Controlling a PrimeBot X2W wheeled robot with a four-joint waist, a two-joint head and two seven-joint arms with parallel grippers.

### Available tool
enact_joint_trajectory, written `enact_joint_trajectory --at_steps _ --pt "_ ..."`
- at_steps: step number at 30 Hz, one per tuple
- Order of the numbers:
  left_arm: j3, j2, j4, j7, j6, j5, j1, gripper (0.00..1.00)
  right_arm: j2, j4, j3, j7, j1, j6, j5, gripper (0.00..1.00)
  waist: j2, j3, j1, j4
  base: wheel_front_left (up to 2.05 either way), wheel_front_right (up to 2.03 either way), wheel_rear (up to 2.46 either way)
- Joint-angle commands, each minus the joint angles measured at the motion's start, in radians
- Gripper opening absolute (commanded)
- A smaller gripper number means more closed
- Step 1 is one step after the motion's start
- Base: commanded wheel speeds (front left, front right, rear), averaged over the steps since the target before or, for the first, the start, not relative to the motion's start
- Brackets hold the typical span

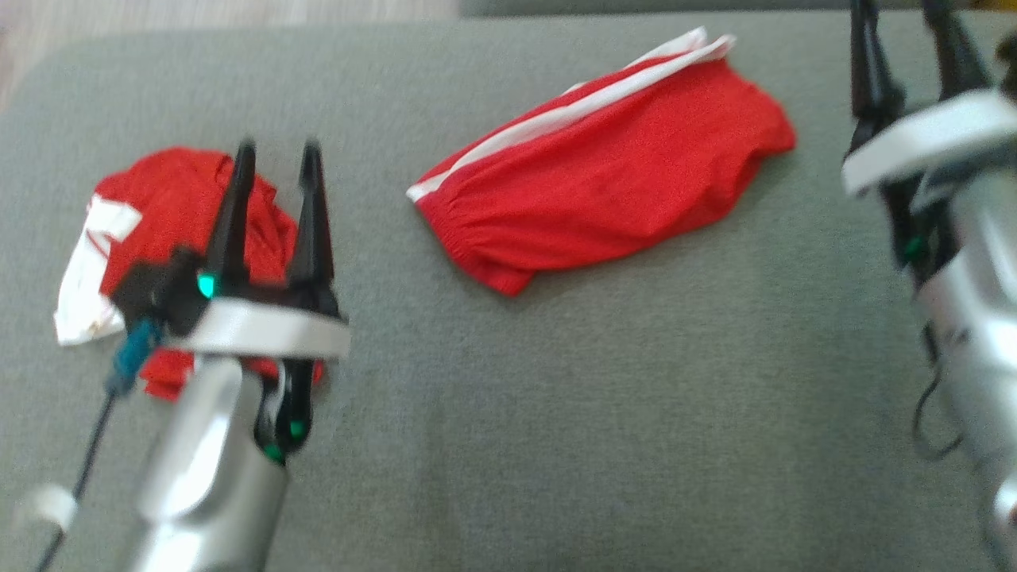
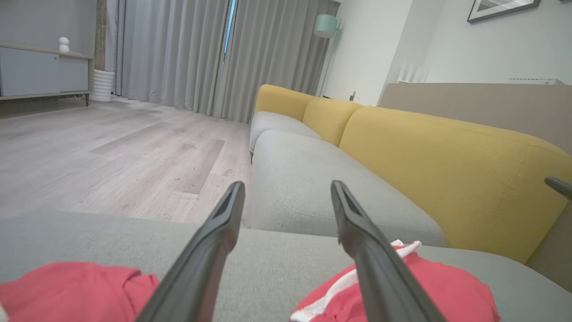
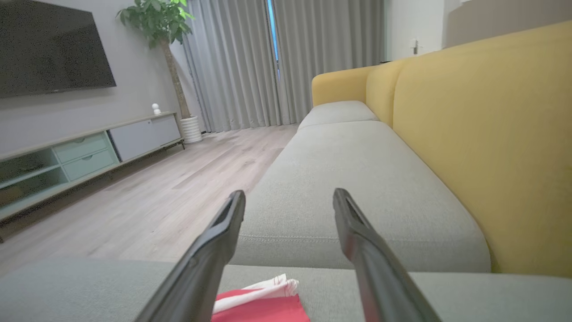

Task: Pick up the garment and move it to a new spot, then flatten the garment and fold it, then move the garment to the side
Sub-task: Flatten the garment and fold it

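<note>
Here's the grey cushion (image 1: 556,413), and in the middle of it lies the folded red garment (image 1: 604,191), white stripe running along its far edge and the elastic waistband at its near-left end. It's lying flat, with nothing touching it.

Off to the left of that folded garment, with bare cushion between the two, sits a crumpled red garment (image 1: 171,199), bunched up with a white patch showing on its outer side. The left end effector (image 1: 278,148) is right over that heap, fingers spread apart and released, nothing between them. The left wrist view shows it too: the left end effector (image 2: 288,185) gapes wide, the crumpled piece (image 2: 76,286) low on one side and the folded one (image 2: 447,286) low on the other.

To the right of the folded garment, clear of its rounded end, is the right end effector (image 1: 898,16), blurred. The right wrist view shows its fingers parted and empty (image 3: 289,193), with the folded garment's striped corner (image 3: 263,308) below them and a yellow sofa back (image 3: 491,134) beyond.
</note>
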Motion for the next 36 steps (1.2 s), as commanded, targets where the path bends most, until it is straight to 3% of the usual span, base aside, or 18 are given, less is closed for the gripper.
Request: enact_joint_trajectory --at_steps 1,9,16,27,36 --pt "0.057 0.012 -0.037 -0.005 -0.006 0.021 0.013 1.00 0.036 -0.055 -0.036 -0.010 0.057 0.002 -0.025 1.00 -0.0001 -0.050 0.0003 -0.031 0.00 0.00 0.00" --pt "0.116 -0.040 -0.045 -0.005 -0.047 0.099 0.195 1.00 0.221 -0.227 -0.214 -0.011 0.387 0.002 -0.170 1.00 -0.0001 -0.119 0.0003 -0.067 0.00 0.00 0.00" --pt "0.160 -0.084 -0.059 -0.005 -0.065 0.147 0.286 1.00 0.263 -0.286 -0.256 -0.009 0.559 0.002 -0.234 1.00 -0.0001 -0.146 0.0003 -0.074 0.00 0.00 0.00" --pt "0.150 -0.106 -0.070 -0.005 -0.075 0.170 0.266 1.00 0.266 -0.331 -0.323 0.078 0.514 0.002 -0.278 1.00 -0.0001 -0.088 0.0003 -0.029 0.00 0.00 0.00" --pt "0.069 -0.111 -0.073 -0.005 -0.076 0.136 0.190 1.00 0.266 -0.223 -0.480 0.243 0.301 0.002 -0.225 1.00 -0.0001 0.035 0.0003 0.074 0.00 0.00 0.00"
